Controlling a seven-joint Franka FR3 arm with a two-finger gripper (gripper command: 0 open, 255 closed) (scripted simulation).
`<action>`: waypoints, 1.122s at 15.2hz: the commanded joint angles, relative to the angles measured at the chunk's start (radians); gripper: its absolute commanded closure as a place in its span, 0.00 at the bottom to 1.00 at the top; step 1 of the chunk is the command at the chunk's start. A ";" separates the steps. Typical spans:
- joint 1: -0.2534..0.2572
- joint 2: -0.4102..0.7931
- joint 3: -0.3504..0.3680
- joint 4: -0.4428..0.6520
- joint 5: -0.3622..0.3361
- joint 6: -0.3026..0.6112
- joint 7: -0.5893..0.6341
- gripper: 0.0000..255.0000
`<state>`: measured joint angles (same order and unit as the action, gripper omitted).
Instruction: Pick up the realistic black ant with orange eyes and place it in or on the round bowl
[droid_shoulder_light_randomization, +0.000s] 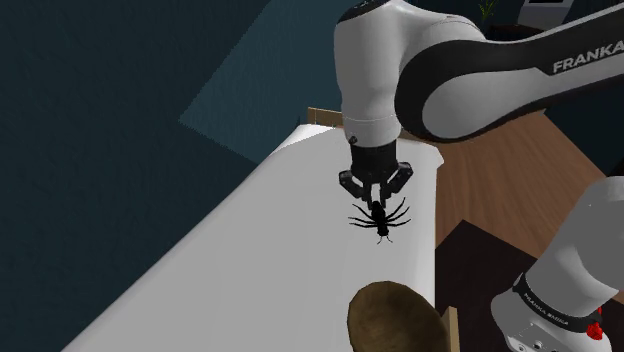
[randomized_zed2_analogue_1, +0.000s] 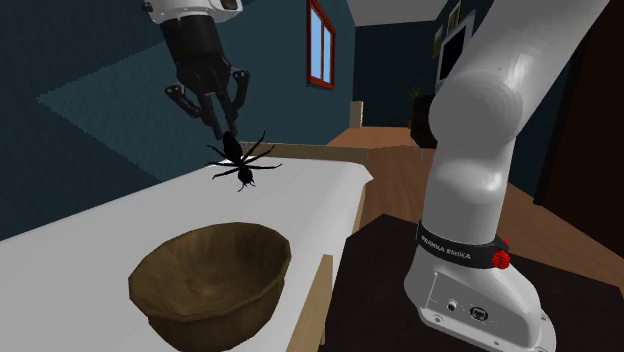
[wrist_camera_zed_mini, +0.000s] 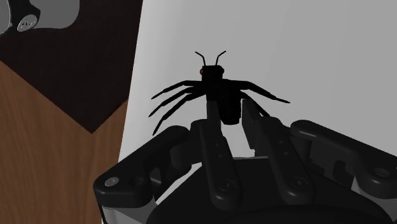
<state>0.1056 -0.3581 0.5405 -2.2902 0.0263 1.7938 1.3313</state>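
Gripper (droid_shoulder_light_randomization: 377, 203) is pinching the ant (droid_shoulder_light_randomization: 381, 222) between nearly closed fingers over the table (droid_shoulder_light_randomization: 250, 260), seemingly carrying it; next comes travelling nearer, above the bowl (droid_shoulder_light_randomization: 395, 315).

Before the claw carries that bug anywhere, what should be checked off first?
1. Claw shut on the black ant: ok, it clasps the ant's rear body from both sides.
2. Ant lifted off the white table: cannot tell; no gap under its legs is plain.
3. Brown bowl upright, opening upward: ok.
4. Bowl empty, with room for the ant: ok.
5. Table between ant and bowl free of other things: ok.
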 joint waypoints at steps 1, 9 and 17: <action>0.026 -0.020 0.028 -0.014 0.029 -0.007 0.040 1.00; 0.125 -0.086 0.139 -0.010 0.140 -0.071 0.196 1.00; 0.131 -0.058 0.181 -0.076 0.152 0.021 0.230 1.00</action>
<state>0.2396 -0.4255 0.7166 -2.3601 0.1805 1.8004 1.5581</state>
